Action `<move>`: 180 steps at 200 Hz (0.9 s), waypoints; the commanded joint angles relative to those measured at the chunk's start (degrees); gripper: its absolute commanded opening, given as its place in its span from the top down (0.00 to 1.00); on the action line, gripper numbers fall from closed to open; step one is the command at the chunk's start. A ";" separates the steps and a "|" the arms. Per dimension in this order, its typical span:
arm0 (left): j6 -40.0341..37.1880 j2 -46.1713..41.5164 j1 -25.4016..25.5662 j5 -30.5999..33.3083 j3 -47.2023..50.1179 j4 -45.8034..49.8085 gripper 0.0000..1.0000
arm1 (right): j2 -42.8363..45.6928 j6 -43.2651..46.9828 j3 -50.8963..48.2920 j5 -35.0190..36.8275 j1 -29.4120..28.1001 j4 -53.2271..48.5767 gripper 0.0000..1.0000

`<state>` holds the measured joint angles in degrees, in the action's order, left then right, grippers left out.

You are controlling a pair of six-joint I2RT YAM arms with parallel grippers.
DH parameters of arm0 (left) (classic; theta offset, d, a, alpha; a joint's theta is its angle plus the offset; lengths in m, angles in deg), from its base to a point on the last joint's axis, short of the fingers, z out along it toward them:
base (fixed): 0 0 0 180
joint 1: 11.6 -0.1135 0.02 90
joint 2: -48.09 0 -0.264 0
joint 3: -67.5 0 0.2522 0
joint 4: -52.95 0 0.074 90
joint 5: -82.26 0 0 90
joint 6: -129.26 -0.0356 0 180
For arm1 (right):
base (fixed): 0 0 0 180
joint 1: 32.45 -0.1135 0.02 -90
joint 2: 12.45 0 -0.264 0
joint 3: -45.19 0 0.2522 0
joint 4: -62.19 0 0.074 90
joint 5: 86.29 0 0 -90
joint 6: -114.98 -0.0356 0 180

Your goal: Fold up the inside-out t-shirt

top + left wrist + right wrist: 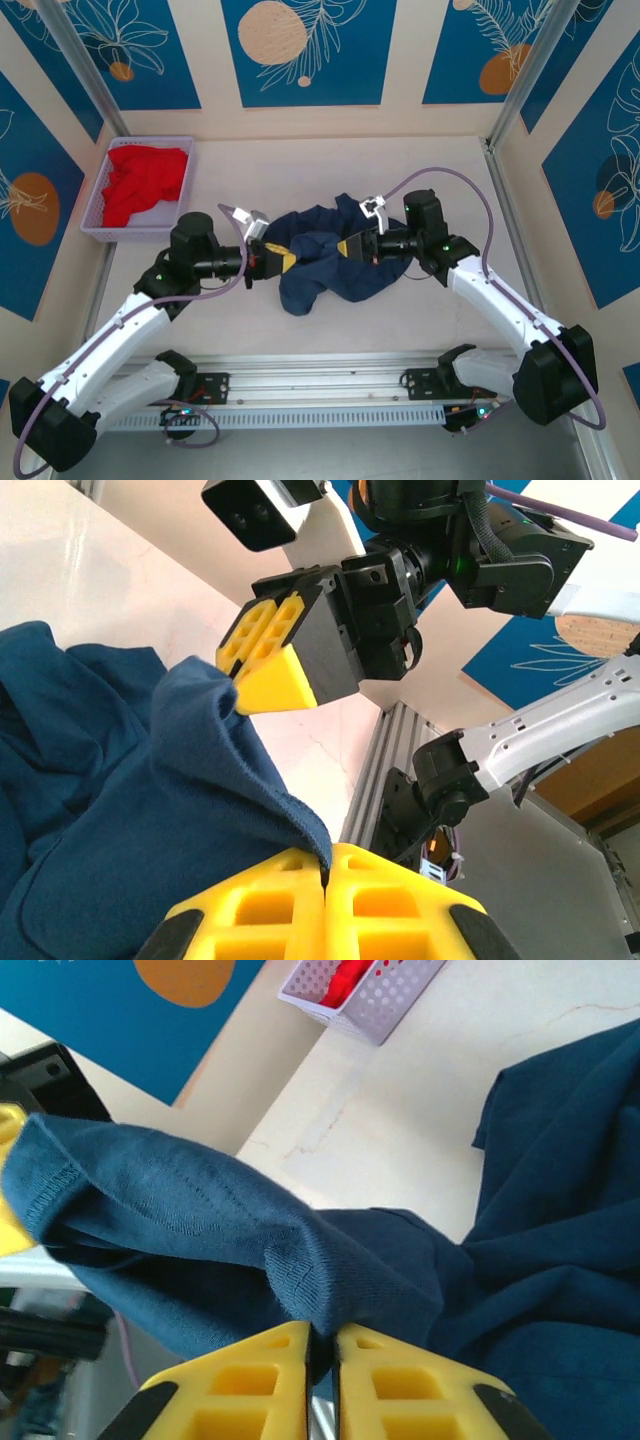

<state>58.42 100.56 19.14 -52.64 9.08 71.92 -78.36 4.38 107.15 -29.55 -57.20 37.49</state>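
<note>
Near the middle of the table [300, 170], a dark blue t-shirt [330, 265], bunched up in a lumpy heap between the two arms. Mostly down on the table, with one strip lifted up off it.

At the left end of that strip, the left claw [285, 260]. Squeezed all the way shut. Up close from the left wrist, the yellow tips of the left claw [325, 865] pressed together on a stitched edge of the t-shirt [130, 810], blue cloth coming right out of the crack between them.

At the other end, the right claw [347, 246]. Almost shut as well, with just a thin gap. Up close from the right wrist, a fold of the t-shirt [200, 1230] between the tips of the right claw [322, 1345].

Between both claws, a short bit of blue cloth held up in the air, a little loose. Claws near each other, tips facing.

Far back in the left corner of the table, a pale purple basket [125, 235] with little holes in its walls. Inside it, a crumpled red cloth [145, 180]. Well apart from the t-shirt.
</note>
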 commanded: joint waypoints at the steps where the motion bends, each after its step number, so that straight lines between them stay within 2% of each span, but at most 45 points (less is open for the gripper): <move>1: -2.15 0.48 -0.68 -2.38 -2.67 2.09 1.00 | 0.41 5.78 0.58 6.99 -1.91 -4.16 0.80; 29: -2.94 1.32 -0.69 -2.44 -3.49 3.41 1.00 | 2.36 9.08 1.52 14.09 -4.00 -7.71 0.71; 59: -3.00 1.77 -0.68 -2.90 -3.50 3.32 1.00 | 5.87 13.56 1.97 21.51 -7.44 -9.55 0.69; 93: -3.46 2.03 -0.68 -3.04 -3.94 3.89 1.00 | 7.45 16.97 2.56 24.86 -12.00 -9.40 0.67; 136: -3.57 2.11 -0.69 -3.53 -4.20 4.16 1.00 | 2.29 22.35 8.14 35.24 -18.46 -13.95 0.65; 180: -3.69 2.07 -0.69 -3.69 -4.53 4.46 1.00 | -3.35 26.09 12.34 41.22 -22.87 -19.05 0.60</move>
<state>56.52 102.61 18.99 -54.26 7.05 75.79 -79.85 26.55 117.12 6.32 -78.29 22.95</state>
